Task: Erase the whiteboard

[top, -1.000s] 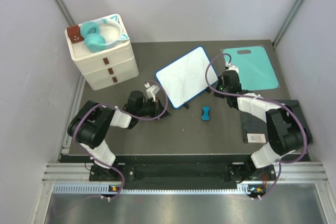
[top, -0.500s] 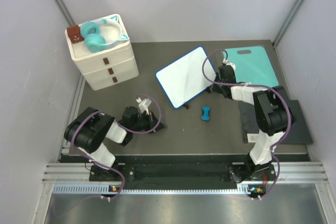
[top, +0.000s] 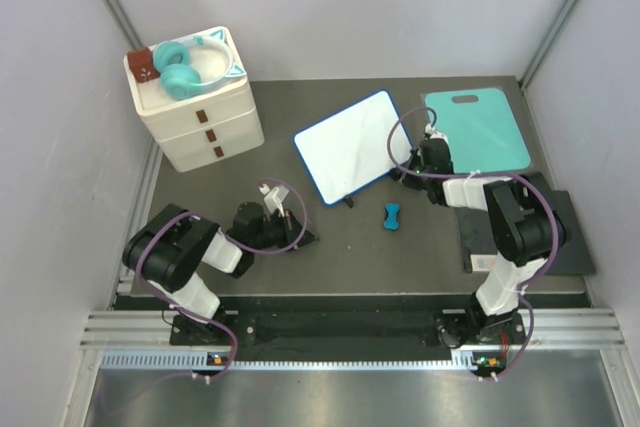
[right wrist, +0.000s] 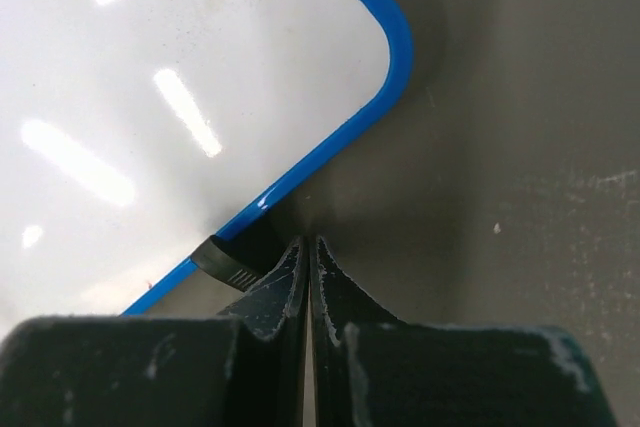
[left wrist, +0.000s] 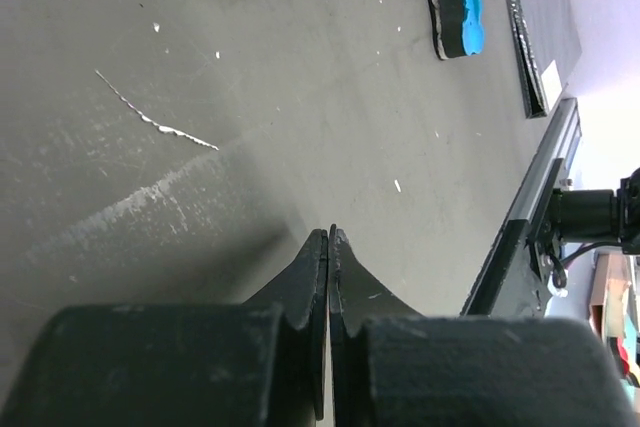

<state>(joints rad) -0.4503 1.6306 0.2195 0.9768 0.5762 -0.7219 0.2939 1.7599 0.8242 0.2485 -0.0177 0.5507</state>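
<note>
Since 1 second ago, the left arm has drawn back toward its base, the right claw has come down and moved a little to the left, and the whiteboard (top: 348, 145) has slid a little to the left. It lies flat on the dark table (top: 400, 257), near the middle of the far half, turned at an angle, its white face blank inside the blue rim. To its right, well apart, lies a teal mat (top: 477, 129) with a handle slot. At the far left corner stands a white drawer unit (top: 205, 122) of 3 tiers, with teal headphones (top: 185, 67) on top. A black pad (top: 572, 239) rests at the right edge. The right claw (right wrist: 305, 244) is closed, its 2 fingers pressed together and holding nothing, tips just beside a small black foot (right wrist: 232, 265) under the board's rounded corner. The left claw (left wrist: 328, 237) is likewise closed and empty, low over bare table, near the board's near corner. A small blue eraser (top: 392, 215) lies on the table between the 2 claws.
</note>
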